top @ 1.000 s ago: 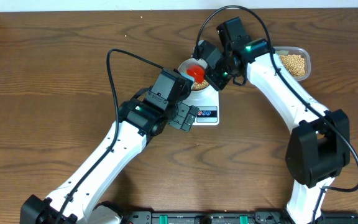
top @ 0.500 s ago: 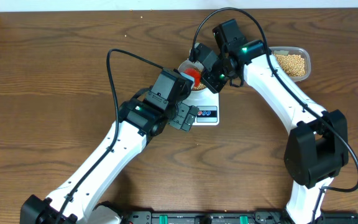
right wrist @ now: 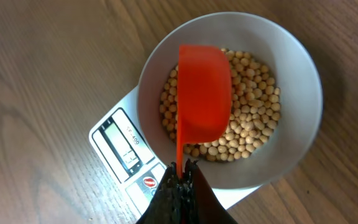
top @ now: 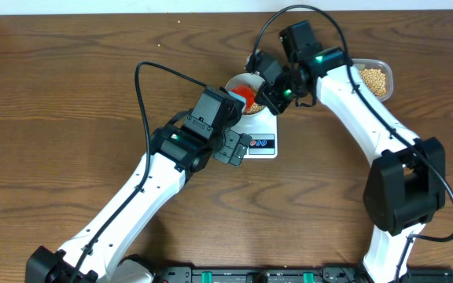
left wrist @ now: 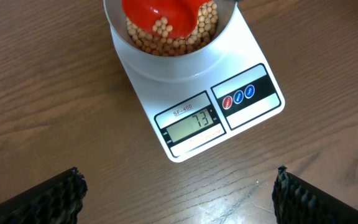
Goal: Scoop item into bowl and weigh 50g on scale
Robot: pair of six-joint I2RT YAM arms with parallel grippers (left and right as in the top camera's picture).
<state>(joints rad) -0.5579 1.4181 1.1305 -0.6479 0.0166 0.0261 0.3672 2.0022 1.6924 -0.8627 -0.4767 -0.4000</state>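
Well, the bowl (right wrist: pixel 300 93) is sitting squarely on the platform of the scale (left wrist: pixel 188 87), and it holds a good layer of the beans (right wrist: pixel 253 118), covering the bottom and climbing partway up the pale wall. Down inside it is a red scoop (right wrist: pixel 204 93), its cup low over the beans, with the thin handle running back to the right gripper (right wrist: pixel 180 171), whose jaws are pinched tight on the handle's end. From the angles I get, I cannot tell whether anything is in the cup itself, though a few beans lie against its edge in the left wrist view. The scale's little grey display (left wrist: pixel 190 122) reads 73, with the round buttons (left wrist: pixel 238 98) just beside it on the dark panel. The left gripper (left wrist: pixel 179 180) hangs above the bare table (top: pixel 53 94) on the display side of the scale, jaws spread wide and holding nothing. Off past the right arm, a clear tub (top: pixel 388 75) rests on the wood with more of the same beans in it, partly hidden by the arm.
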